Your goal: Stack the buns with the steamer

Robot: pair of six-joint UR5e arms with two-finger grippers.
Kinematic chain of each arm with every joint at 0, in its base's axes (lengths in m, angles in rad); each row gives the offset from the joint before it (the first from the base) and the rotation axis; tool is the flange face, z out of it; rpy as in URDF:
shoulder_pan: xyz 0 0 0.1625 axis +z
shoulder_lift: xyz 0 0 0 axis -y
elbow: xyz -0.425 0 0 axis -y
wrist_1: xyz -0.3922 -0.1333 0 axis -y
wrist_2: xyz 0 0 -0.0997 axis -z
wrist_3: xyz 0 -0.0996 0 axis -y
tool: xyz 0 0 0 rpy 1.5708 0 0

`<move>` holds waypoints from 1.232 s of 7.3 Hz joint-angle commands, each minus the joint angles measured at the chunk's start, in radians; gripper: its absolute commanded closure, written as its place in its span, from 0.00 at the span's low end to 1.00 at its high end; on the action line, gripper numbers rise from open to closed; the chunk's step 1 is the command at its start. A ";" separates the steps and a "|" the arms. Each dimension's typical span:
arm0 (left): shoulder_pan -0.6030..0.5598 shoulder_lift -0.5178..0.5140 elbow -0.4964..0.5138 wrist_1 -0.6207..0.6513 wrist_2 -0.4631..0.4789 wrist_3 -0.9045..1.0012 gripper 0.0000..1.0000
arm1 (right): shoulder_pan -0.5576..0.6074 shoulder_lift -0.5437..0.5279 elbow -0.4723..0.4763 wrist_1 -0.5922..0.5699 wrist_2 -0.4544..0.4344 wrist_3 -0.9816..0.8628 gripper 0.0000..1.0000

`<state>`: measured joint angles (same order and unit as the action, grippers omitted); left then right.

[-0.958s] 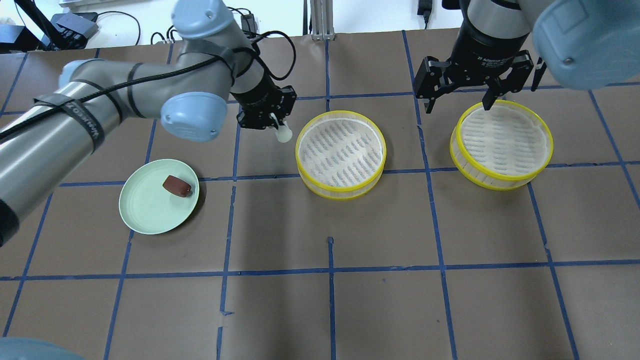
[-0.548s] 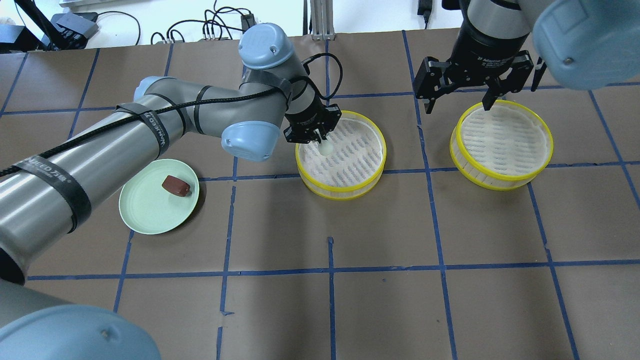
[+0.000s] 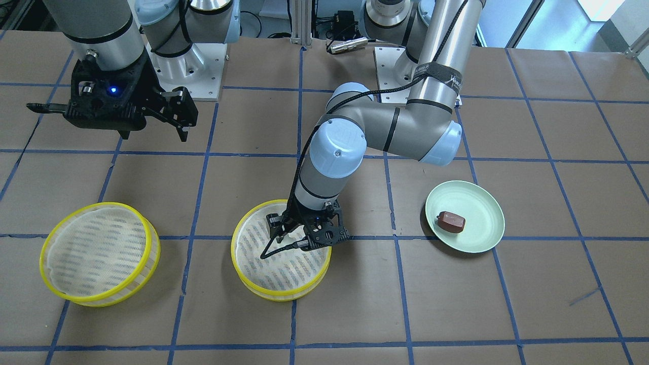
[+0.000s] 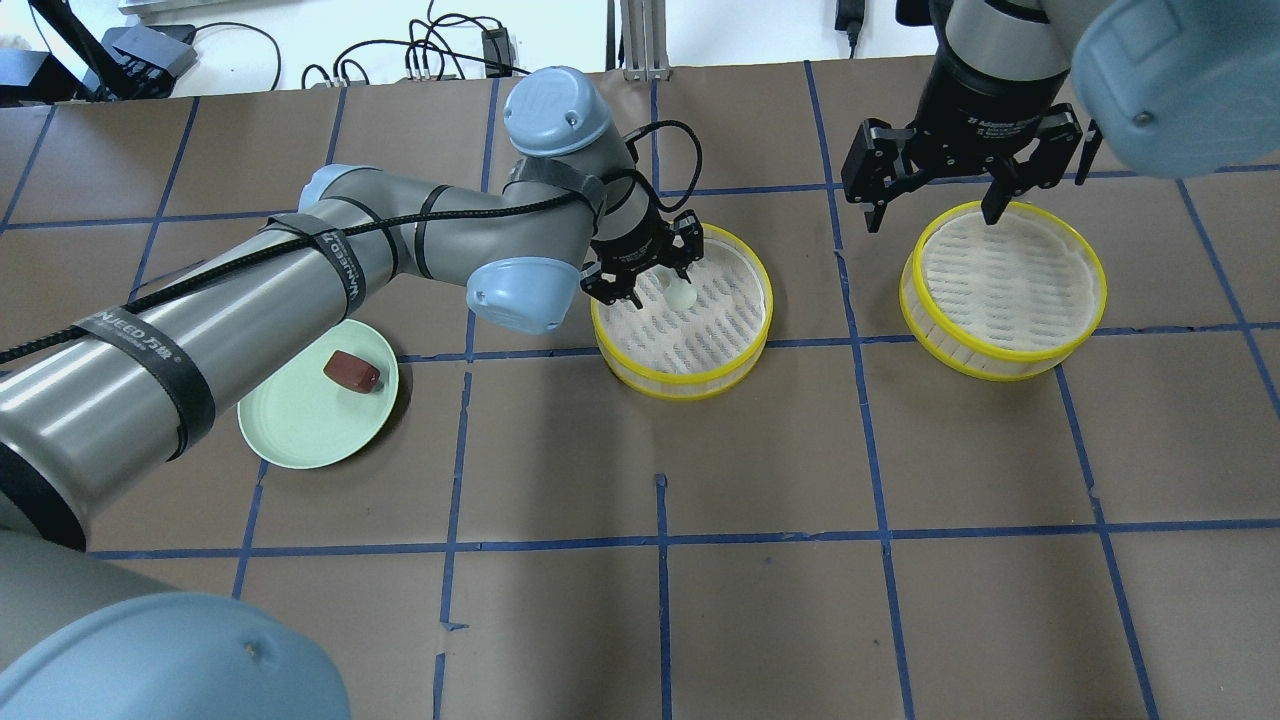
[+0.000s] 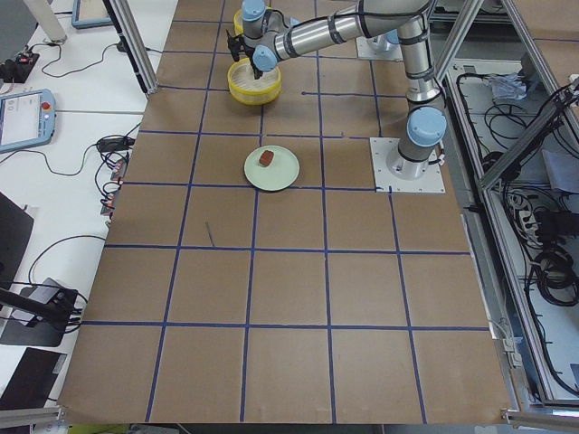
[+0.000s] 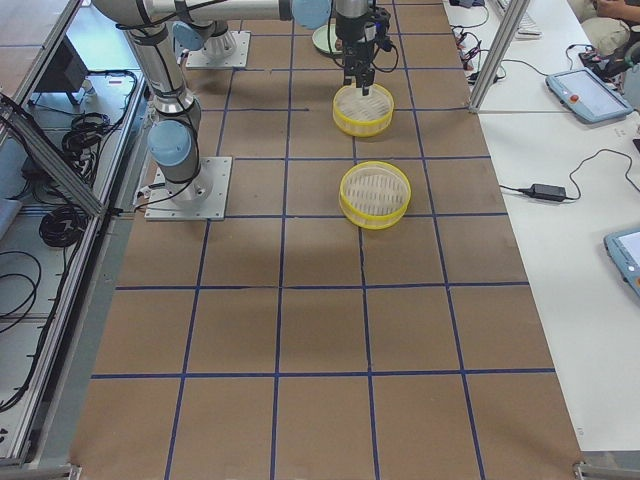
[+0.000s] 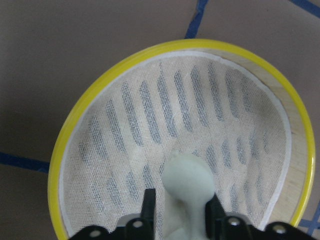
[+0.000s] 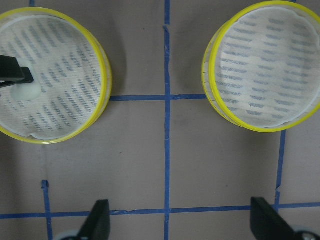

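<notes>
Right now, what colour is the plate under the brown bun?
Pale green. The plate shows best in the exterior front-facing view.

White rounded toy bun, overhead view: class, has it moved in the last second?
Yes. The white rounded toy bun moved rightward, from outside the middle yellow-rimmed mesh steamer tray to inside it.

Brown worktop marked into squares by blue tape lines. A pale green plate sits on it. Black cables lie beyond its far edge. A tablet rests on a white side table.
</notes>
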<state>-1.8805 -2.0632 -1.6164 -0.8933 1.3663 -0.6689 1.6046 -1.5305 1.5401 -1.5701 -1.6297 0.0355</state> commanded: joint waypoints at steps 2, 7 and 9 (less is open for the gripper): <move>0.000 0.018 0.001 -0.004 0.008 0.005 0.03 | -0.200 -0.007 0.037 0.015 -0.036 -0.119 0.00; 0.065 0.204 0.043 -0.275 0.201 0.188 0.00 | -0.552 0.041 0.175 -0.159 -0.013 -0.567 0.00; 0.215 0.361 0.014 -0.486 0.206 0.457 0.00 | -0.636 0.102 0.288 -0.342 -0.007 -0.675 0.00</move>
<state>-1.7547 -1.7993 -1.5922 -1.2441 1.5587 -0.3840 1.0286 -1.4592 1.7579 -1.8108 -1.6438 -0.5590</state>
